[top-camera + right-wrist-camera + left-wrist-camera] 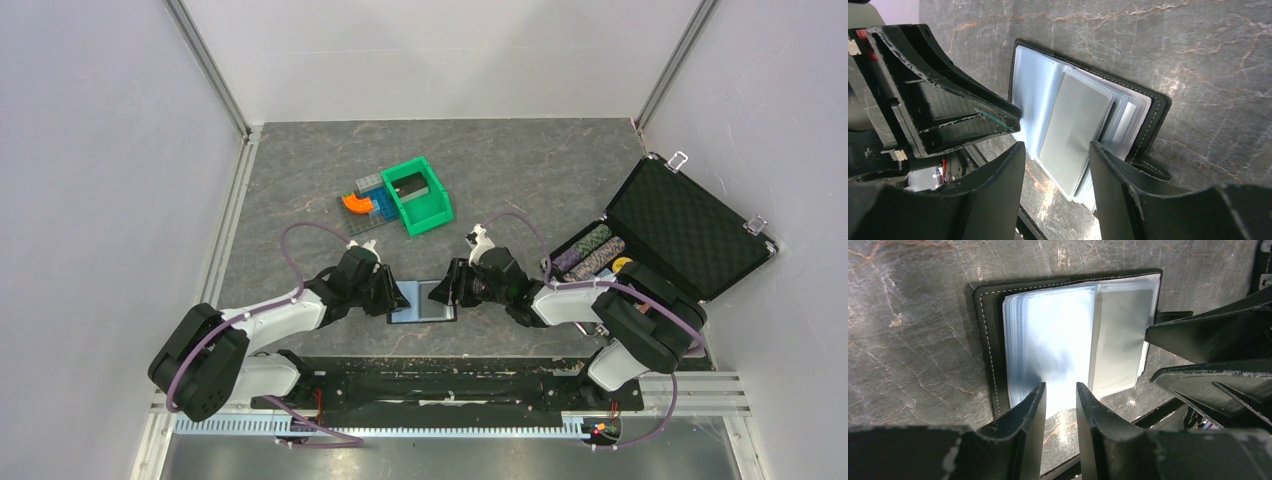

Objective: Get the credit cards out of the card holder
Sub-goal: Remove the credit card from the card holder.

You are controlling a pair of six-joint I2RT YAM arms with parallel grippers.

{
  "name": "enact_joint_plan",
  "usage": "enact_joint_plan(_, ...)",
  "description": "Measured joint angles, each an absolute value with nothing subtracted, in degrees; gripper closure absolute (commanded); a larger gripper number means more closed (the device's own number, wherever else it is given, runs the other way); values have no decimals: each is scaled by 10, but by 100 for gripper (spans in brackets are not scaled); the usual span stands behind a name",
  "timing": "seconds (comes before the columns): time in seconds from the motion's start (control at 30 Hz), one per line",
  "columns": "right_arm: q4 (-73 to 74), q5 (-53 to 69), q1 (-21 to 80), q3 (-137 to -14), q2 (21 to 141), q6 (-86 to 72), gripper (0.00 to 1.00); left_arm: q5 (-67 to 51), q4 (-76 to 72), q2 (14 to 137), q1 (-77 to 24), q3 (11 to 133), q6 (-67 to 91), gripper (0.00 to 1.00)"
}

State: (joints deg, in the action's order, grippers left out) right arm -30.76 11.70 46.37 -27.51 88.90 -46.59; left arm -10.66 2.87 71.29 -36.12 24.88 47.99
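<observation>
The card holder (424, 303) lies open and flat on the table (560, 170), close to my bases and between my two hands. My left hand (1060, 390) comes at it from the left and my right hand (1057, 150) from the right, so their tips nearly face each other over the open pages.

From my left wrist I see the black cover (988, 340) with its pale stitching, and on it a stack of clear plastic sleeves (1058, 335) glaring white under the light. My left fingers (1033, 410) stand a narrow gap apart at the near edge of the sleeves. Nothing is pinched between them, so this hand is open and grips nothing.

From my right wrist, one grey leaf (1075, 130) lies on top of the stack. My right fingers (1118, 190) stand wider apart, one on each side of the leaf's near end, and hold nothing. One left fingertip sits at the sleeves on the other page; I cannot tell if it presses on them.

Through the glare I cannot tell whether cards sit in the sleeves.

A green bin (420, 197) stands beyond the holder. A black case (690, 225) lies open well to the right, with chips (590, 250) in it.
</observation>
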Motion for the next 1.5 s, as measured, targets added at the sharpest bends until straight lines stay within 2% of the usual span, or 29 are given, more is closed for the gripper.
enact_joint_plan(0.47,-351,161,467,-266,867,-472,50,-106,34,708,-361,249,480,64)
enact_joint_plan(0.87,-364,180,474,-269,873,-477,50,-104,59,685,-361,249,480,60)
enact_joint_plan(1.17,-363,182,478,-290,885,-480,49,-39,153,595,-357,261,480,50)
enact_joint_plan(1.5,-360,182,483,-326,917,-480,49,25,258,568,-280,297,479,50)
